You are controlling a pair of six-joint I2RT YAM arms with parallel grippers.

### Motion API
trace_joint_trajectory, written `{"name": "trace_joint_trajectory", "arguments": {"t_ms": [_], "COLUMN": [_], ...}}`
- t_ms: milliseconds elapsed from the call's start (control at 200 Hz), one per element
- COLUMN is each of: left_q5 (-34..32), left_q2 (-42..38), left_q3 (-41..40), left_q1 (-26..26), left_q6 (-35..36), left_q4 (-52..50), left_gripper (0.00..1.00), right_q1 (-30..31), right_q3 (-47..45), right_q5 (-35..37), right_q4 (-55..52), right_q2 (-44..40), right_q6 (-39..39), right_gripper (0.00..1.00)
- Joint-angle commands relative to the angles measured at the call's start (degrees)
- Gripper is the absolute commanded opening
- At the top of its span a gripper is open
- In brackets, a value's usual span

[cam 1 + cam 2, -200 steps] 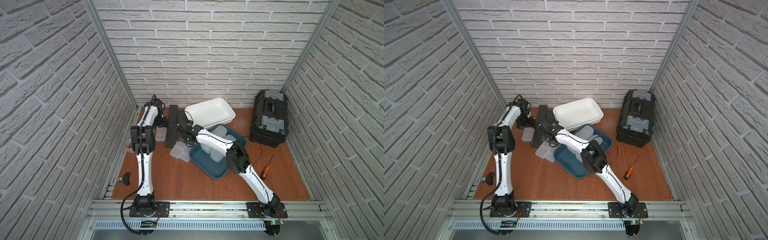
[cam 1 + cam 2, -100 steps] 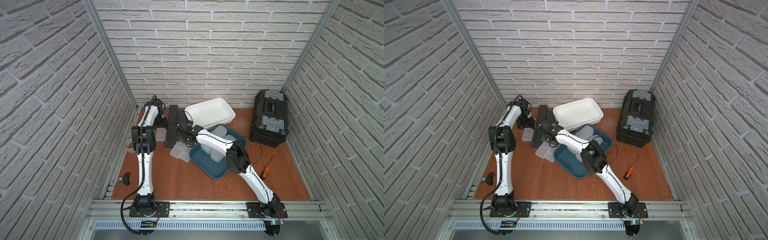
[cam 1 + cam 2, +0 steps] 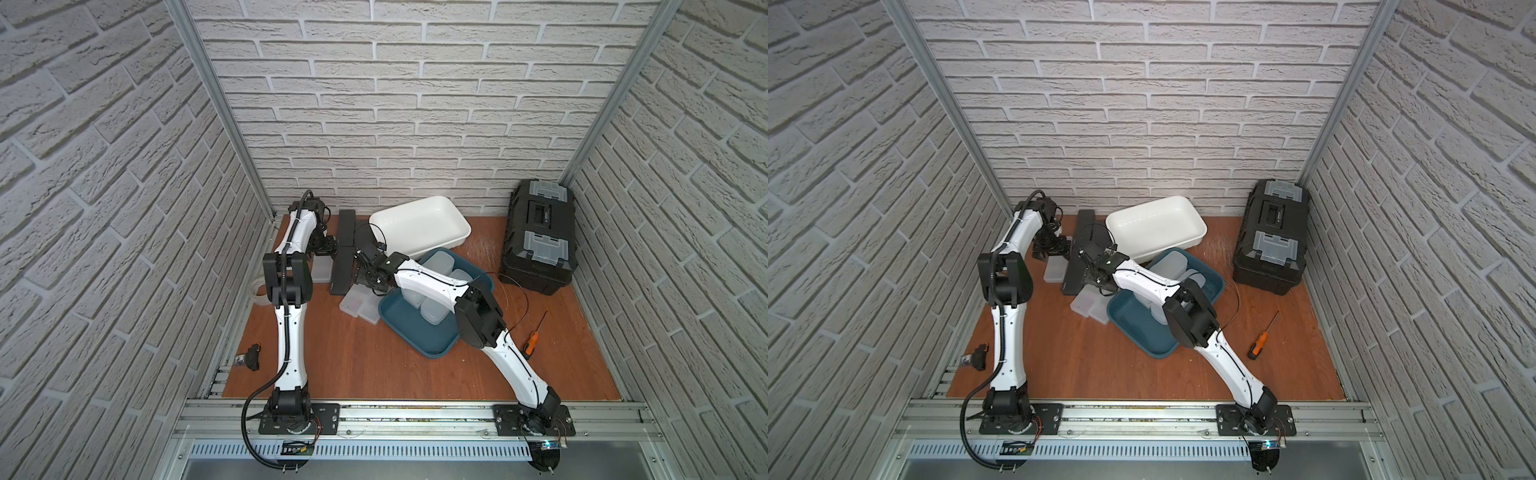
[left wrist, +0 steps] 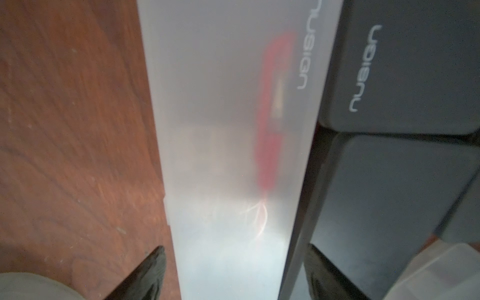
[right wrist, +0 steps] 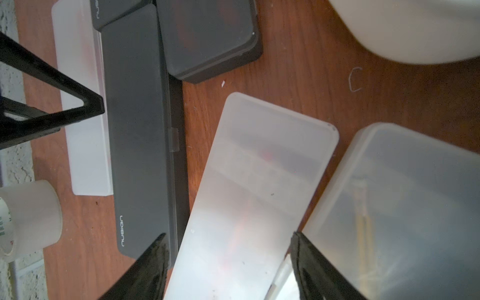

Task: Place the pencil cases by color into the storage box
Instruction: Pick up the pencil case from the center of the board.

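Near the blue tray, on the bench, left gripper straddles a frosted pencil case, jaws open; right gripper flanks a second frosted case, grip uncertain. Likely light, stiff, slick: pinch across the width.

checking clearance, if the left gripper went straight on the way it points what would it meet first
Most likely the frosted white pencil case, straddled by the left gripper's open fingers; the black pencil case lies right beside it. Depth is unclear.

2 overhead cams, same scene; wrist cams close-up.
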Motion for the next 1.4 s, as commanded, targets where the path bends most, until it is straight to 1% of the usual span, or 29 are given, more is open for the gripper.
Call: {"name": "trace_joint_trajectory", "arguments": {"t_ms": [0, 85, 295, 695, 925, 1040, 1210, 1395], "left_q5": [-0.4, -0.4, -0.2, -2.6, -3.3, -2.2, -1.7, -1.0], "left_q2": [0.8, -0.3, -4.6, -9.0, -11.2, -12.4, -12.9, -12.1], "left_q3": [0.4, -1.5, -9.3, -17.8, -19.8, -21.5, -21.7, -21.3], "left_q1": [-0.3, -0.6, -0.6, 0.4, 1.7, 2.7, 3.9, 2.6], "left_q6": [-0.1, 0.7, 1.3, 1.7, 1.2, 1.2, 1.0, 1.3], "left_q4": [-2.8, -2.3, 0.8, 3.8, 5.5, 6.8, 7.6, 8.1], "left_gripper": [0.85, 0.87, 0.89, 0.86, 0.85, 0.85, 0.84, 0.84], "right_q1": [0.4, 0.4, 0.4, 0.2, 0.3, 0.2, 0.2, 0.1], "right_q3": [-3.3, -5.5, -8.8, -12.4, -13.5, -13.5, -13.6, -13.9], "right_q5": [-1.6, -2.0, -2.4, -2.7, -2.6, -2.7, -2.6, -2.3], "right_q4": [2.7, 4.3, 6.5, 8.9, 9.4, 9.5, 9.5, 9.7], "right_q2": [-4.8, -6.3, -8.4, -10.1, -10.7, -10.6, -10.9, -11.0], "right_q6": [-0.4, -1.1, -1.5, -1.2, -1.3, -1.2, -1.5, -1.7], "right_gripper": [0.75, 0.75, 0.75, 0.75, 0.75, 0.75, 0.75, 0.75]}}
